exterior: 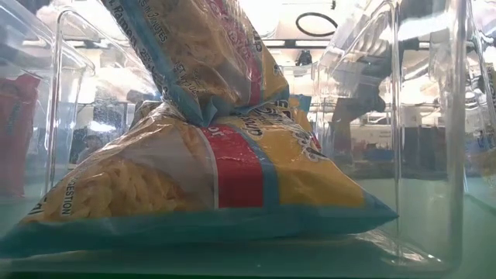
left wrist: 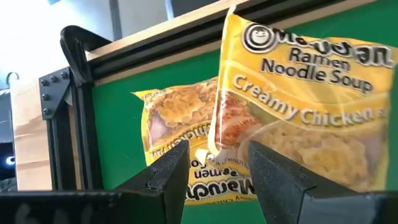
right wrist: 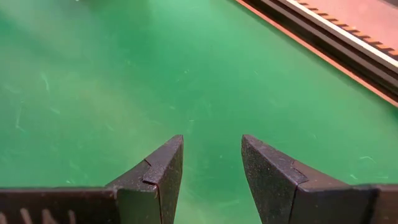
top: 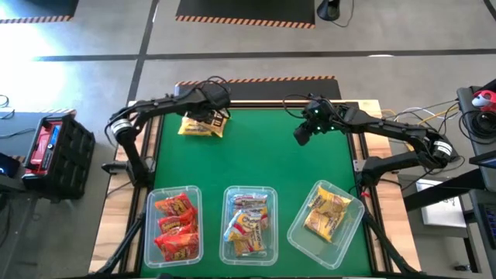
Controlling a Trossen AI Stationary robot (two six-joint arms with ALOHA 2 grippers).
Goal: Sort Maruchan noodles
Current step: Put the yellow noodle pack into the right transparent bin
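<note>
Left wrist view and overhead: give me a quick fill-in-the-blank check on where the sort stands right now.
1. The left gripper is open above a ____ Creamy Chicken packet.
2. The right gripper hangs open over bare ____ table.
3. The red packets lie in the ____ tub of the three.
4. Under the upper one, a second packet lies on the ____.

Missing: yellow; green; left; table

Three clear tubs (top: 173,225) line the green table's (top: 263,155) near edge.
</note>
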